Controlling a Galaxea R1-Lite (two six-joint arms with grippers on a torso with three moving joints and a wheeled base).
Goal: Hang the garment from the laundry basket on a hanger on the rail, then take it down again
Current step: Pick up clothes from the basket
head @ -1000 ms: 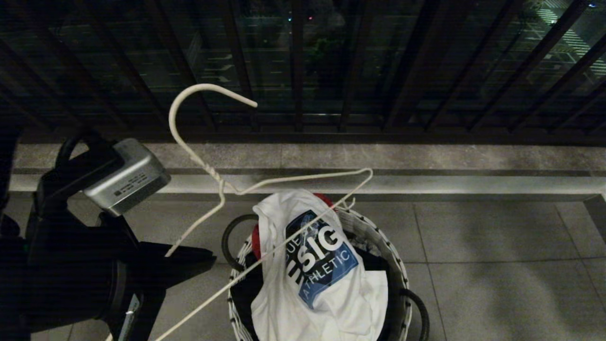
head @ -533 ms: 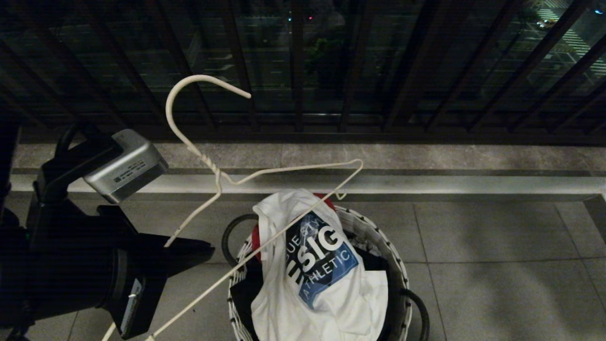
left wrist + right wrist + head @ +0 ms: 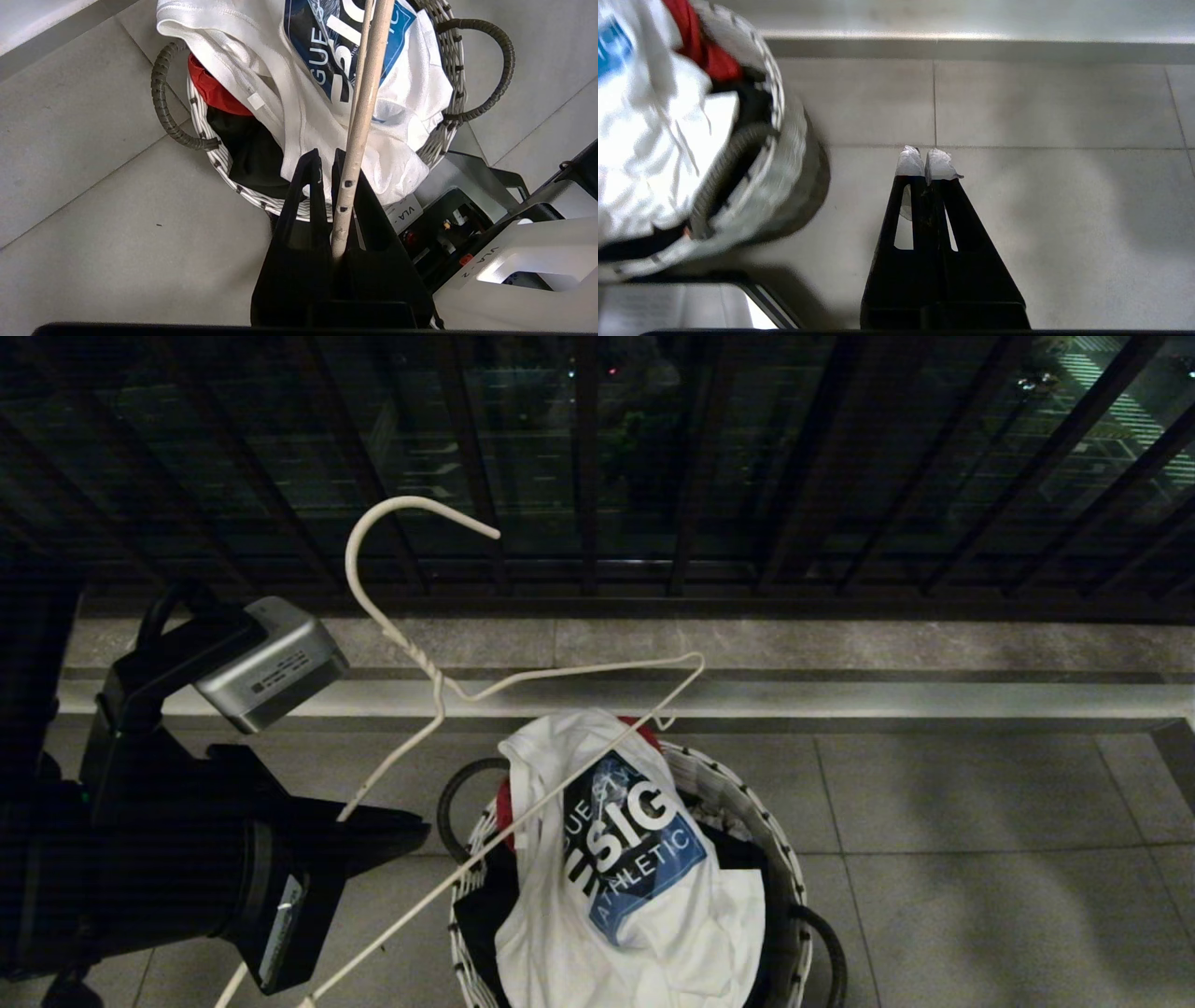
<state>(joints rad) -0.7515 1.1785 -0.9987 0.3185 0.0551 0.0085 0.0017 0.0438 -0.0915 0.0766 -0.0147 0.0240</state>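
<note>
My left gripper [image 3: 325, 161] is clamped on the white wire hanger [image 3: 439, 691], its two black fingers [image 3: 303, 186] pressed together with the chipped bar [image 3: 359, 121] of the hanger caught between them and running out past their tips. In the head view the same gripper [image 3: 411, 826] sits low on the left, just beside the basket, and the hanger slants up from it: twisted neck above, open hook [image 3: 392, 513] against the dark balcony railing [image 3: 840, 476], long bar crossing over the shirt. My right gripper [image 3: 927, 161] has its jaws closed on nothing, the white-wrapped fingertips [image 3: 909, 163] touching each other; it hangs over bare grey floor tiles [image 3: 1041, 196], beside the basket and apart from it. The white T-shirt [image 3: 644, 905], the garment of the task, lies crumpled in the round laundry basket [image 3: 747, 803], blue chest graphic [image 3: 635, 840] with white lettering facing up. Beneath it I see a red cloth [image 3: 212, 88] at the basket's far edge and a black garment [image 3: 252, 149] lower in the basket. The basket has white lattice sides and dark loop handles [image 3: 161, 107], and it stands on the tiled floor near a pale stone kerb [image 3: 934, 695] below the railing.
</note>
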